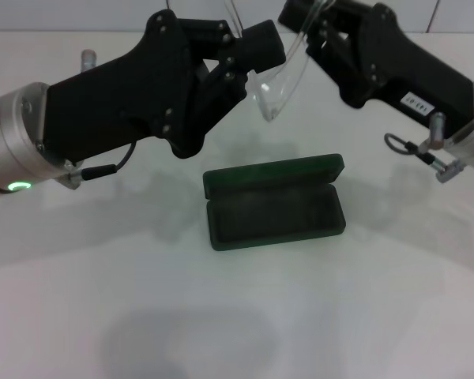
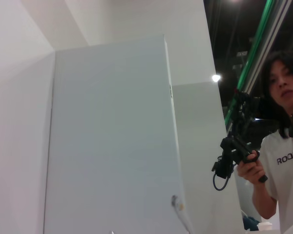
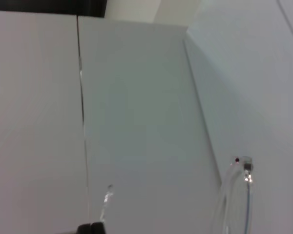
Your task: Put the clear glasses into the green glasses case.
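In the head view, the dark green oblong hard glasses case lies open on the white table, its lid hinged back on the far side and its dark felt-like lining facing up; nothing is inside it. Above and behind the case, both black arms meet in the air. The fully transparent plastic glasses hang between them, well clear of the table and above the far side of the case: a clear lens and frame curve down beside the left gripper, and a long clear arm of the glasses runs up toward the right gripper. The left gripper's black fingers are closed on the frame near the lens. The right gripper sits at the top edge of the picture, where the glasses' arm crosses it; whether it is clamped on that arm or merely beside it I cannot tell.

The wrist views show little of this. The left wrist view looks up at pale wall panels, with a person in a white T-shirt holding a black handheld device; only a small clear tip of the glasses appears low in the picture. The right wrist view looks at plain white panels and catches the clear hinge end of the glasses with a small metal screw, plus a thin clear tip farther off.
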Controlling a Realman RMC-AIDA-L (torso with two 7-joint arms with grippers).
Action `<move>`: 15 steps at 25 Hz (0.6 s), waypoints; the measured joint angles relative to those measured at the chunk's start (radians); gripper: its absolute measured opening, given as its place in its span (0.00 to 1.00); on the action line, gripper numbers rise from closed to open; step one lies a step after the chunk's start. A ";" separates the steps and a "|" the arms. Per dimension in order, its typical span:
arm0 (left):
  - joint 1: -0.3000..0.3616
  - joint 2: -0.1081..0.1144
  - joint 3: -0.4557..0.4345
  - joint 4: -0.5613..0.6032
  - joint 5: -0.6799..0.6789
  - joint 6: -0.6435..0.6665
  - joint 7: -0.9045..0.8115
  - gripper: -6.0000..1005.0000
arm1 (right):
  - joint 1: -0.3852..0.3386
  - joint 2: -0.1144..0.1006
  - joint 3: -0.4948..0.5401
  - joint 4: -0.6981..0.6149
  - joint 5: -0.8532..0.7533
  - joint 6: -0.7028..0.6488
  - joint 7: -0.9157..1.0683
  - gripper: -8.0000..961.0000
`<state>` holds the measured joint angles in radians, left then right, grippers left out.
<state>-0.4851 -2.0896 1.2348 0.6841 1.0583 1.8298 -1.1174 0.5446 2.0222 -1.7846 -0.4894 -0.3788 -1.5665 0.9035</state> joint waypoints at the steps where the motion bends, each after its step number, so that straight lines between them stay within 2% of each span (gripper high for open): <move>1: 0.000 0.000 0.000 0.000 0.000 0.000 0.000 0.04 | 0.000 0.000 0.000 0.000 -0.007 -0.001 0.005 0.12; 15: 0.000 -0.001 0.000 -0.001 0.000 -0.005 0.003 0.04 | 0.003 0.005 -0.025 -0.012 -0.059 -0.008 0.032 0.12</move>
<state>-0.4847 -2.0908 1.2353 0.6830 1.0584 1.8245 -1.1149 0.5475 2.0268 -1.8099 -0.5010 -0.4380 -1.5740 0.9356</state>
